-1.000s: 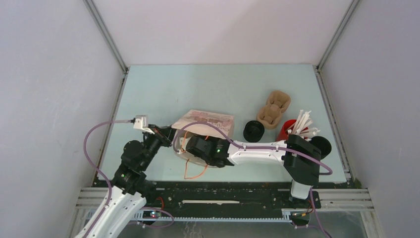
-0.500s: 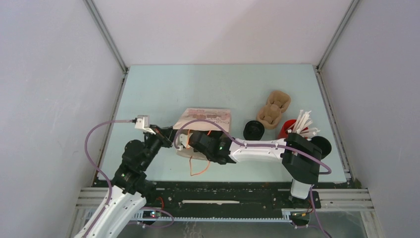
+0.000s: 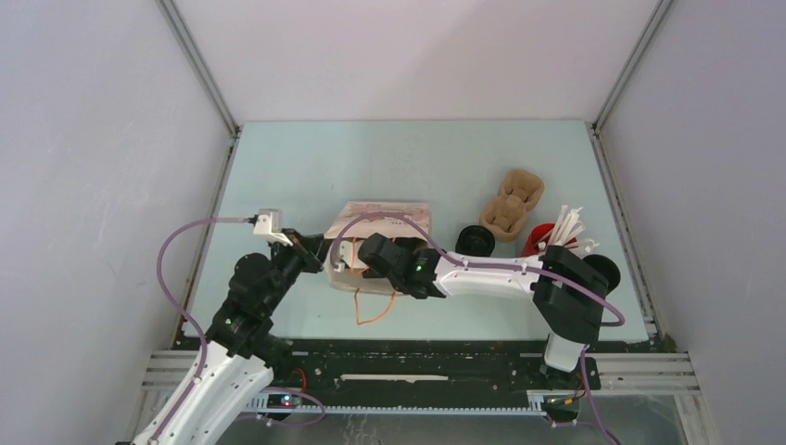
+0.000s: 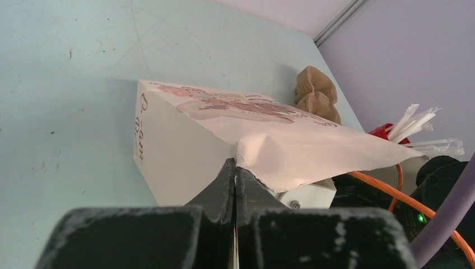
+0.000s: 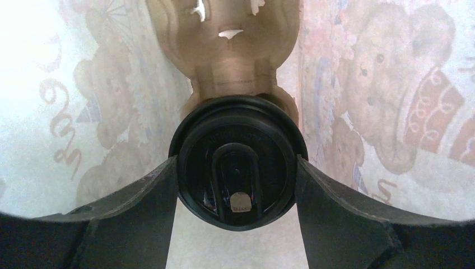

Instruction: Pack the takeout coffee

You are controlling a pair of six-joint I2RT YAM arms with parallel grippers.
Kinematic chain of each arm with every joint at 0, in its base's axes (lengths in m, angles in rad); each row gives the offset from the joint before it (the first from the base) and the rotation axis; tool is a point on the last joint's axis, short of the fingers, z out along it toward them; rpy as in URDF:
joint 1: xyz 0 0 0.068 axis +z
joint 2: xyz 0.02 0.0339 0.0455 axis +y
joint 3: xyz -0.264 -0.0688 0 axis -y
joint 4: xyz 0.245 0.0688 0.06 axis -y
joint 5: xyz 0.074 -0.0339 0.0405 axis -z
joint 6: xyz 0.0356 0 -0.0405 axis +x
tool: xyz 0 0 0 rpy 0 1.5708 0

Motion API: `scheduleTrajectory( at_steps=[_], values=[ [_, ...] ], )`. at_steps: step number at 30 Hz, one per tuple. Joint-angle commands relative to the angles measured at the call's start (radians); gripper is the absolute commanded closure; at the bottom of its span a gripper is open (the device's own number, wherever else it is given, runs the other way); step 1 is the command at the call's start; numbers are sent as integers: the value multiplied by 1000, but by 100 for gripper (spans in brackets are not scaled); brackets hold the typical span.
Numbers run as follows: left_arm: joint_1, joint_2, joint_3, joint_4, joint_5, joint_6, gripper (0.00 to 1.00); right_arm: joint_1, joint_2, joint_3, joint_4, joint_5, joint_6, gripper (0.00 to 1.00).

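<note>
**Entry 1 — takeout coffee** (image 5: 236,120): an all-black round cup with its lid facing my right wrist camera. It is inside the paper bag (image 3: 394,218). My right end effector (image 5: 236,162) grips it, one finger pressed against each side in a wide grasp.

**Entry 2 — paper bag:** white with pink and brown print, lying on its side on the tabletop (image 3: 306,167) with its mouth toward my bases. An orange cord handle (image 3: 369,313) trails out of the mouth onto the tabletop.

**Entry 3 — left end effector** (image 4: 234,168): fully closed, pinching the paper edge at the left side of the bag's mouth.

**Entry 4 — pulp piece** (image 5: 235,50): brown and moulded, lying deeper in the bag than the cup. I cannot tell whether the cup sits in it or only rests against it.

**Entry 5 — outside the bag, to its right:**
- A second black cup (image 3: 475,241) stands just beside the bag.
- A brown pulp carrier (image 3: 512,204) sits just beyond that cup.
- A red cup (image 3: 534,245) holding white sticks (image 3: 567,227) stands further right, near my right arm's elbow.
</note>
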Motion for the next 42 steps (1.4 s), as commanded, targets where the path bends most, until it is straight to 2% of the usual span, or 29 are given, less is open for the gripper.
scheduleTrajectory(
  at_steps=[1, 18, 42],
  values=[
    [-5, 23, 73, -50, -4, -18, 100, -24, -53, 3, 73, -74, 38, 83],
    [-5, 16, 74, -85, -29, -26, 100, -104, -104, -135, 327, -198, 80, 83],
    [-5, 47, 141, -115, -27, -33, 100, -182, -131, -155, 360, -285, 140, 81]
  ],
)
